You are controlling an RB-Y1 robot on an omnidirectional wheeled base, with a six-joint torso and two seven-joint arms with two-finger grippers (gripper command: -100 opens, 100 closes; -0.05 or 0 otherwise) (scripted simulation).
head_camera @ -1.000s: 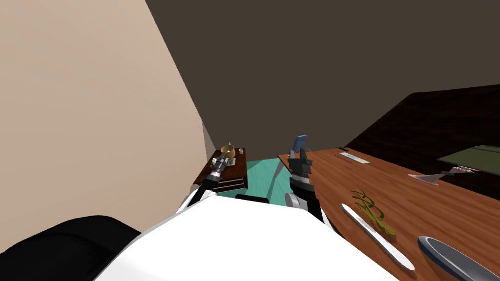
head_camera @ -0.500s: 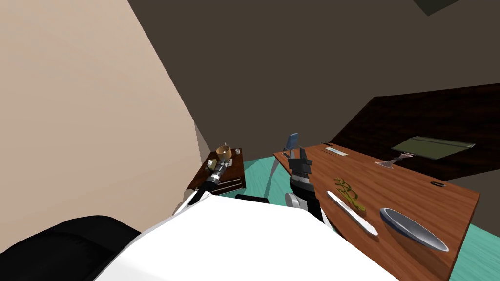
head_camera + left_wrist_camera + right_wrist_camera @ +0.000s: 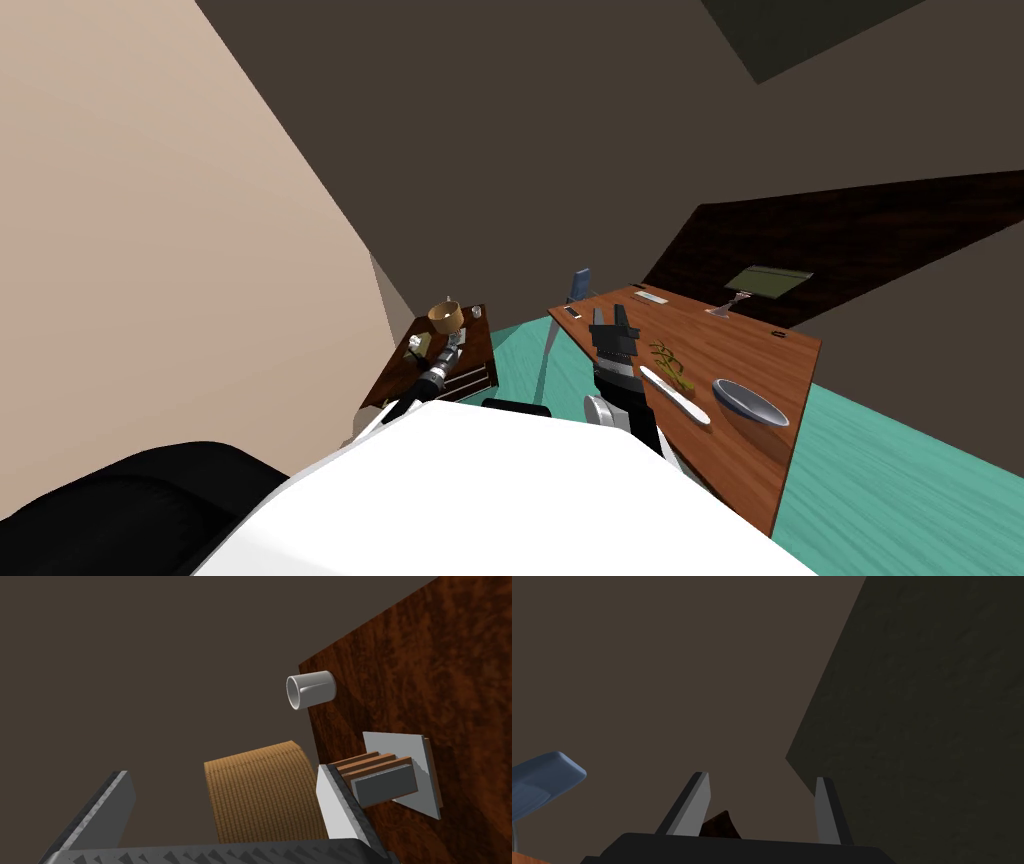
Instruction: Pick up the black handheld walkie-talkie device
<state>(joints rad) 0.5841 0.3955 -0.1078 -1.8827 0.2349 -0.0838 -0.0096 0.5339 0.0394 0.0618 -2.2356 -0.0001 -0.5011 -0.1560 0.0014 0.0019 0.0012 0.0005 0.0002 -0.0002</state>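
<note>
Seemingly the walkie-talkie [image 3: 778, 333] is the small black bar near the desk's [image 3: 740, 440] far right corner, long axis along the far edge. Right gripper [image 3: 612, 318], nearer, hangs above the desk's left edge, well apart from it, fingers spread and empty; left gripper [image 3: 221, 772] likewise spread and empty, but by the small dark table.

On the wooden desk [image 3: 740, 350], at the middle right of the head view, a small dark thing [image 3: 778, 333] is too small to name. The picture's edge cuts the blue chair back [image 3: 542, 778], and the left gripper [image 3: 222, 772] hides the brown ribbed cylinder's [image 3: 262, 796] base
</note>
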